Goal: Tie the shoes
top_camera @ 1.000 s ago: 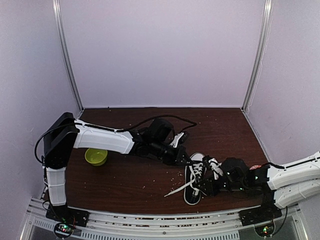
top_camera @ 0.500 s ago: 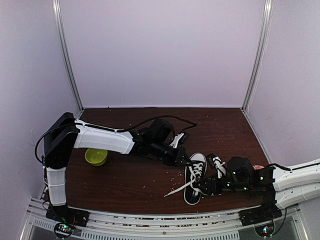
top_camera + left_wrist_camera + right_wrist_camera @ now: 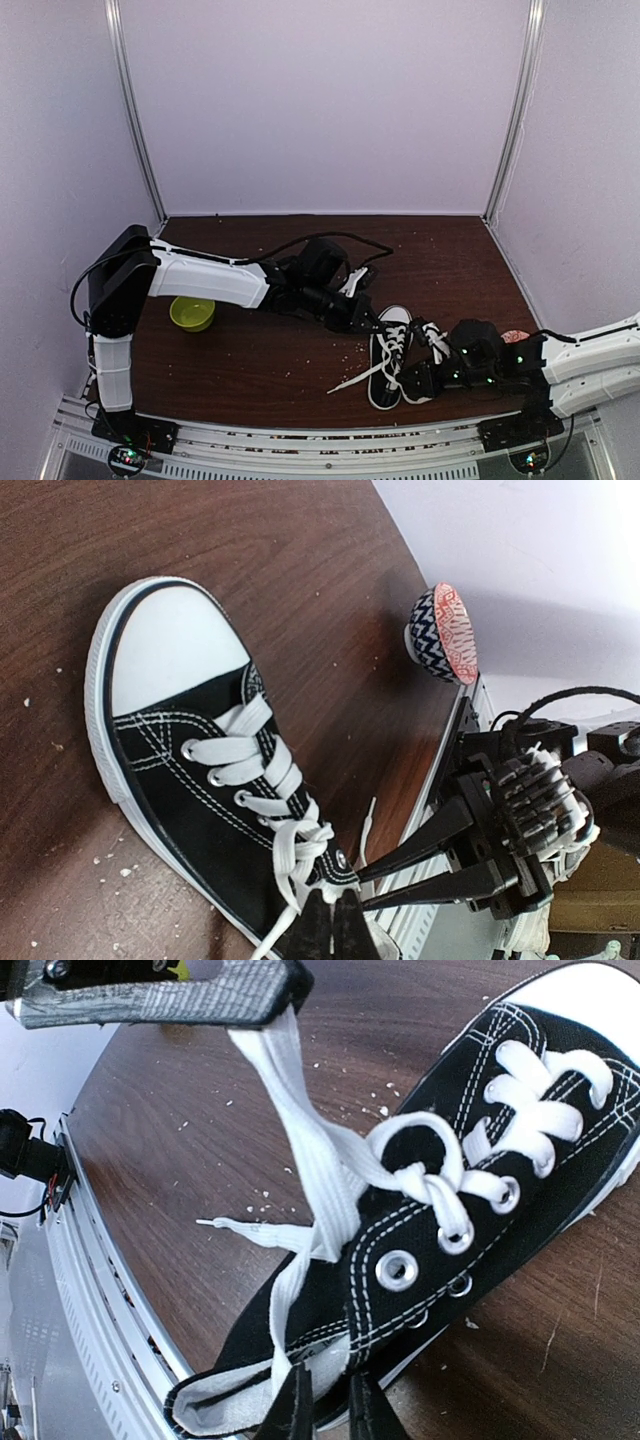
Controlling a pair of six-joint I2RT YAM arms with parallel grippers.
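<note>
A black canvas shoe with a white toe cap and white laces lies on the brown table, toe pointing away from the arms. My left gripper is above its laces. In the left wrist view the left gripper is shut on a white lace rising from the knot of the shoe. That lace runs taut up to one taped left finger. My right gripper is at the heel opening of the shoe, its jaws pressed on the collar edge. From the left wrist the right gripper shows its tips at the collar.
A green bowl sits left of the shoe, under the left arm. A round patterned object lies by the right arm. The other lace end trails left across the table. Crumbs dot the wood, and the metal front rail is close behind the heel.
The right gripper has moved in to the shoe's heel opening and narrowed its jaws onto the collar. The left arm and the lace it holds have stayed put.
</note>
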